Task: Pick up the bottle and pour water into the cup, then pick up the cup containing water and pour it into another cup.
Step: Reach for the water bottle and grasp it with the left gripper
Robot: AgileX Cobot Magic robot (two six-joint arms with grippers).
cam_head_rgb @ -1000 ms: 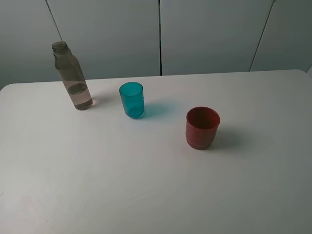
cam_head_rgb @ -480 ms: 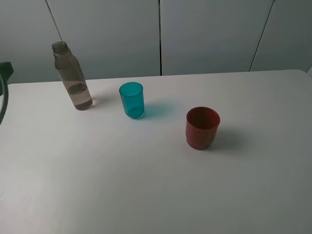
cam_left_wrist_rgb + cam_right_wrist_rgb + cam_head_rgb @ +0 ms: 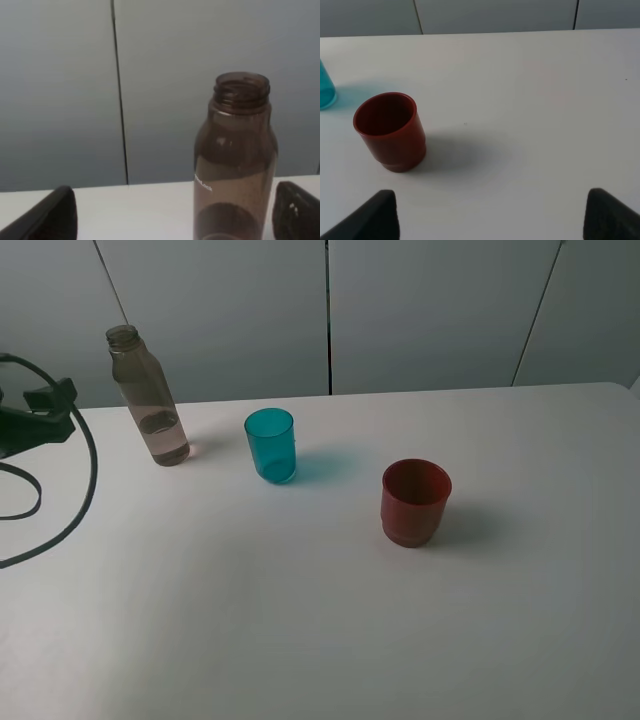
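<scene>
A plain white worktop (image 3: 300,640) with a matte surface filled most of the high view. Its far edge ran straight across and curved at the far right corner. Behind it stood a wall of pale grey panels (image 3: 430,310), smooth and flat, divided by thin dark seams (image 3: 328,315): one upright near the middle, others slanting at either side. Both wrist views showed the same white surface meeting the same grey panels along its far edge.

Matte black left arm (image 3: 40,408) trailing looped black cables (image 3: 93,470); blunt black jaws.
</scene>
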